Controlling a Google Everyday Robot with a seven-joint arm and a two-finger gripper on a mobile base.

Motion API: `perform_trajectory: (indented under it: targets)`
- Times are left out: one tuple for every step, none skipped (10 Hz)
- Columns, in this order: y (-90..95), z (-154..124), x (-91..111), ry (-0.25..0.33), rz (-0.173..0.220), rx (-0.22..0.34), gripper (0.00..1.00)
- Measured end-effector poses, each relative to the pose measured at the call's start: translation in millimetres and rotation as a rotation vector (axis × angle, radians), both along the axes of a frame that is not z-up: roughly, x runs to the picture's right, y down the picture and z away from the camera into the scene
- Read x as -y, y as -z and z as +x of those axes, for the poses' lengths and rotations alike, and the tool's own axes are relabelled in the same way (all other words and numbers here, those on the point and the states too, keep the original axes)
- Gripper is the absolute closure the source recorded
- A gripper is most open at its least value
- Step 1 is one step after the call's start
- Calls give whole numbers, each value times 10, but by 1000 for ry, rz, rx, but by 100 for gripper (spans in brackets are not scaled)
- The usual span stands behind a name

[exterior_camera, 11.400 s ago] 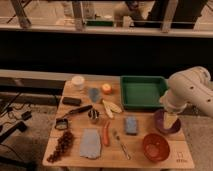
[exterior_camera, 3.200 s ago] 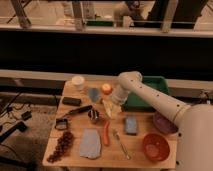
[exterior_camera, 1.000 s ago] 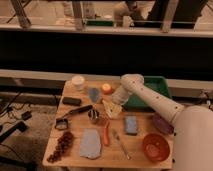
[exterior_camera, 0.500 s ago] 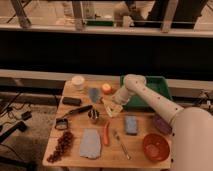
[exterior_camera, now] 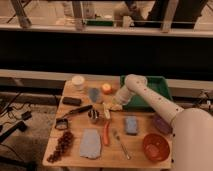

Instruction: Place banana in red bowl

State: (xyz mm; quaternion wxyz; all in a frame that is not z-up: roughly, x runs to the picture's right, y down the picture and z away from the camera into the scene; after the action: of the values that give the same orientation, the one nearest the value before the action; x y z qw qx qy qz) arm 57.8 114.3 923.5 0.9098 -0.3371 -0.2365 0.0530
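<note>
Grapes [exterior_camera: 61, 146] lie in a dark cluster at the front left of the wooden worktop [exterior_camera: 137, 156]. To their right come a blue-grey cloth [exterior_camera: 91, 143], a thin orange stick [exterior_camera: 106, 134], a spoon-like utensil [exterior_camera: 121, 145] and, at the front right, the red bowl [exterior_camera: 156, 146]. Behind that bowl sit a blue sponge [exterior_camera: 131, 125] and a purple bowl [exterior_camera: 161, 124], the latter partly hidden by the white arm [exterior_camera: 150, 100]. Mid-worktop, the banana [exterior_camera: 106, 112] lies beside a small metal cup [exterior_camera: 93, 116], well apart from the red bowl. The hand [exterior_camera: 114, 105] is down at the banana's far end; I cannot tell whether it grips the fruit. Farther back stand an orange fruit [exterior_camera: 106, 88], a white cup [exterior_camera: 78, 82] and a green tray [exterior_camera: 157, 85].
</note>
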Motion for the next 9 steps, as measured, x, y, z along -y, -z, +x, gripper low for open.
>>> perform_trajectory:
  targets:
    - [23,13,29,-11,12,3,100]
    - [58,43,63,-24,24,5,100]
    - [142,94,132,-47,46,11,100]
    - [289,152,242,-69,80,13,100]
    - [410,207,328,-87,106,7,100]
    - [534,261,402,-99,132,-3,100]
    - [723,314,500,-100,169,-20,100]
    - [791,322,513,-91,180,-29,100]
    - [897,304,496,-67,174,-34,100]
